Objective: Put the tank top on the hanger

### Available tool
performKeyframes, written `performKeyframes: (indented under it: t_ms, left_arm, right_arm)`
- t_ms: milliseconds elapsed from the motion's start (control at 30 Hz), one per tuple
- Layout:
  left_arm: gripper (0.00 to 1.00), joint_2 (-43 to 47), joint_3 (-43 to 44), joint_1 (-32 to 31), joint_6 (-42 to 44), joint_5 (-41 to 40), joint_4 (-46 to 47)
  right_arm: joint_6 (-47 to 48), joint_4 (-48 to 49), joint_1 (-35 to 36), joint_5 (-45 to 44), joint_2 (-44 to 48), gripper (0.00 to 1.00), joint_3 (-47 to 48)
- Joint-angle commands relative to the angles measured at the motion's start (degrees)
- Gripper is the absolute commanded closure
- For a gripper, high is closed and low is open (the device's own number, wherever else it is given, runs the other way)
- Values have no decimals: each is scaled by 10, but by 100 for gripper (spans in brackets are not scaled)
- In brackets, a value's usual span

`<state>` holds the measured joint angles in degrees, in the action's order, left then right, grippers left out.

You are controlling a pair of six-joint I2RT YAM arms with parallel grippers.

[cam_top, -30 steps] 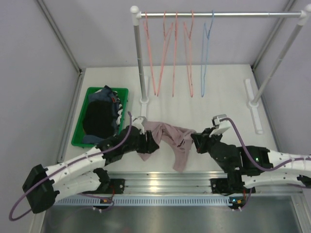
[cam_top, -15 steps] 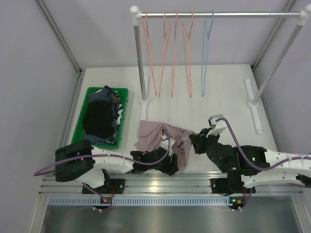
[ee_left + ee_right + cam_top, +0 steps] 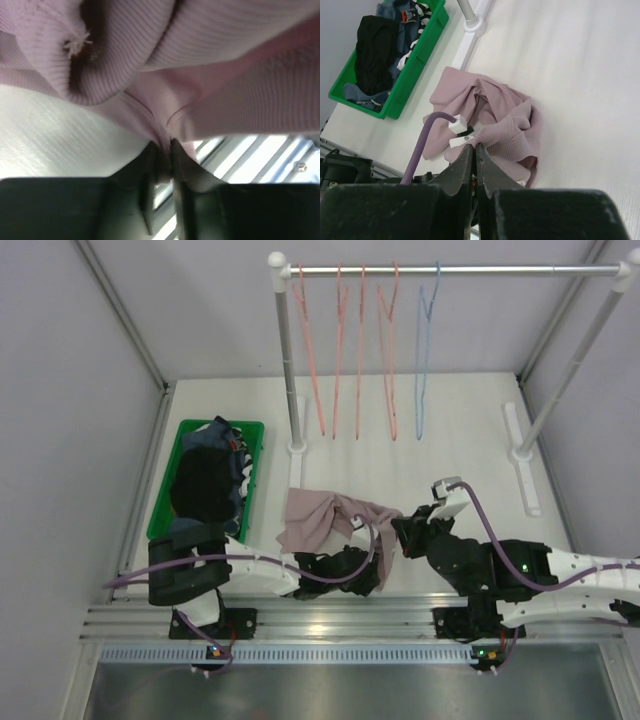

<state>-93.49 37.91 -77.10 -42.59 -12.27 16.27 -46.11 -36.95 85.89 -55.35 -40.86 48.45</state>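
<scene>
Left arm [image 3: 240, 570] has swung since a sec ago. Then it reached up twd the rack post w/ its claw at the top's left end. Now it lies low along the near edge, claw tucked in at the cloth's near-right part. Tank top [image 3: 318, 520] has bunched up too; its long tail still reaches down to the near edge. Right arm [image 3: 580, 570] barely shifted.

White surface [image 3: 450, 440] carries everything. Rack [image 3: 480, 270] stands at the far side, rail across the top, left post's foot just beyond the tank top. Green bin [image 3: 164, 498] sits at left, piled w/ dark clothes [image 3: 205, 485].

Tank top lies crumpled on the surface btwn bin and right claw, left half flatter, right half in ridged folds. It is well apart from the light-blue hanger [image 3: 425, 360]. Pink hangers [image 3: 358, 350] hang in a row on the rail; the light-blue hanger hangs just right of them.

Left claw [image 3: 162, 150]: clenched on a fold of the tank top, ribbed cloth pinched btwn the tips, clear in its wrist view. Right claw [image 3: 474, 149]: clenched tight, tips at the top's right edge. Can't tell if any cloth is caught btwn them.
</scene>
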Motion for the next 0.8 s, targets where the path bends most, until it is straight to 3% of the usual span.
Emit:
performKeyframes:
  t_ms: [0, 67, 233, 467, 767]
  left_arm:
    - [81, -11, 18, -10, -2, -40, -35]
    - [100, -1, 25, -14, -2, -46, -49]
    - [100, 79, 43, -19, -3, -69, -139]
    - [100, 290, 120, -21, 29, -144, -329]
    - [100, 318, 398, -21, 126, -266, -505]
  right_arm:
    - [-6, 3, 10, -5, 9, 100, 7]
    - [-6, 0, 9, -6, 9, 100, 9]
    - [-3, -9, 9, -18, 10, 100, 24]
    - [36, -7, 9, -33, 16, 100, 66]
    - [161, 50, 10, -47, -2, 100, 198]
